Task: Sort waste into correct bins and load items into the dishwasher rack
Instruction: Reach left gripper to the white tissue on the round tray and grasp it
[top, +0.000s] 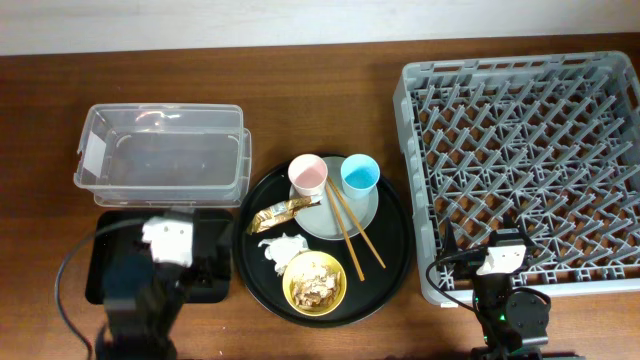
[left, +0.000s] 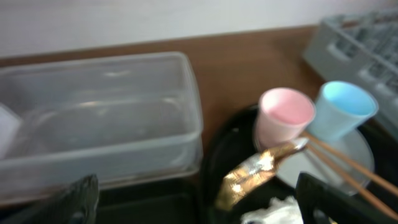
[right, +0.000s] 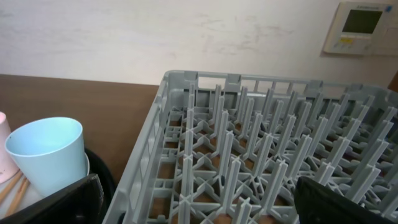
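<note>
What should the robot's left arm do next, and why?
Probably reach the open, empty left pincer toward the gold wrapper on the round black tray: it lies just ahead, uncovered, and none of the waste is sorted yet.

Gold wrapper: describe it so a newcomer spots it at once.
Find the large round black tray between the clear tub and the grey rack. On its left side, between the pink cup and the white tissue, at the edge of the pale plate, lies the wrapper. It is the only shiny, crinkled gold-brown strip there.
</note>
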